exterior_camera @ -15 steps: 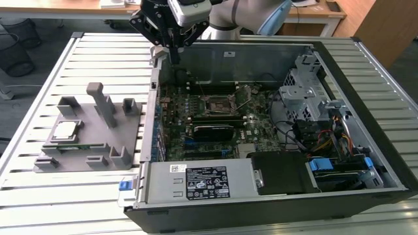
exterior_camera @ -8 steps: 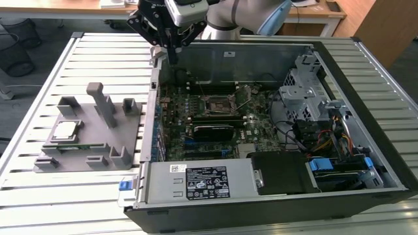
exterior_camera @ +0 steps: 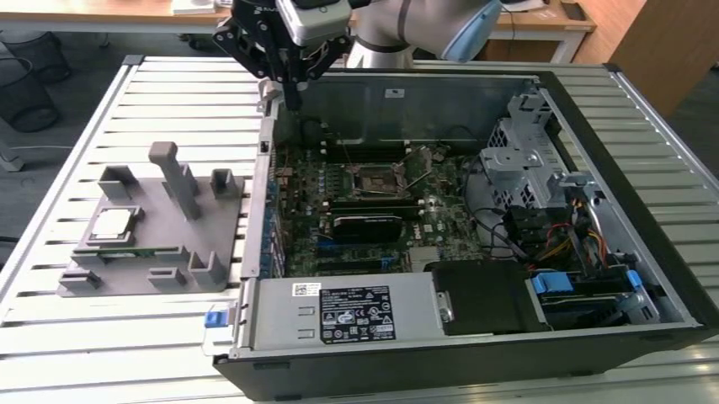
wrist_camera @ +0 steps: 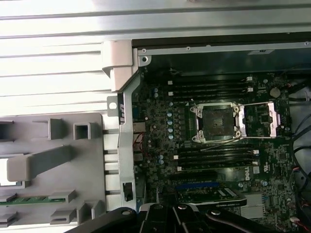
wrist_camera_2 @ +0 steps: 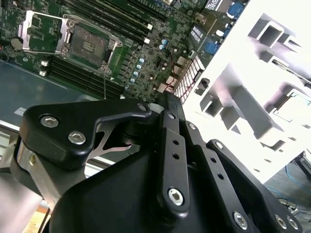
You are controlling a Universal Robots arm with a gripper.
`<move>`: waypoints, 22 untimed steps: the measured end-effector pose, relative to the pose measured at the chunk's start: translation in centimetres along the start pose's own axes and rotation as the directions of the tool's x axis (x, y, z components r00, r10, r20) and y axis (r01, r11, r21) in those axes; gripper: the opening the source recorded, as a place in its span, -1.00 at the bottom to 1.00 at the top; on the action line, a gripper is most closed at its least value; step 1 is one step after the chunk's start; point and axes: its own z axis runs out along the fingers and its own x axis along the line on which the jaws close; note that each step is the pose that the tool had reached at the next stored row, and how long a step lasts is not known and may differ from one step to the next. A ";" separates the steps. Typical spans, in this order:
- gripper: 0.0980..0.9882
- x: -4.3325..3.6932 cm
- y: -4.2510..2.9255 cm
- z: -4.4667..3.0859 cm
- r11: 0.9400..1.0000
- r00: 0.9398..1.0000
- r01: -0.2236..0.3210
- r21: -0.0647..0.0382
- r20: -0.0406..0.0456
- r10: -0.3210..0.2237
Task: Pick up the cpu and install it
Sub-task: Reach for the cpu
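The cpu (exterior_camera: 113, 223), a small silver square chip, lies flat in the grey holder fixture (exterior_camera: 168, 278) on the slatted table, at the exterior view's left. My gripper (exterior_camera: 295, 101) hangs above the back left corner of the open computer case (exterior_camera: 663, 252), well behind the cpu and apart from it. It is shut with nothing in it. The black socket (exterior_camera: 375, 178) on the motherboard stands open and bare in both wrist views (wrist_camera: 216, 123) (wrist_camera_2: 87, 43), its metal load plate (wrist_camera: 267, 119) flipped aside. The gripper's black linkage (wrist_camera_2: 170, 160) takes up the foreground of the second wrist view.
A green memory stick (exterior_camera: 130, 252) sits in the fixture just in front of the cpu. Memory slots (wrist_camera: 214, 90), a graphics card (exterior_camera: 365, 225), a silver power supply (exterior_camera: 348, 311), cables and a drive cage (exterior_camera: 523, 160) crowd the case. The case wall (exterior_camera: 264, 194) stands between fixture and motherboard.
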 end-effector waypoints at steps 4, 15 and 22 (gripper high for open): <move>-0.98 0.26 -0.02 0.00 1.000 1.000 0.000 0.000 0.000 0.000; -0.98 1.37 -0.11 0.01 1.000 1.000 0.000 0.000 0.000 0.000; -0.98 2.49 -0.19 0.03 1.000 1.000 0.000 0.000 0.000 0.000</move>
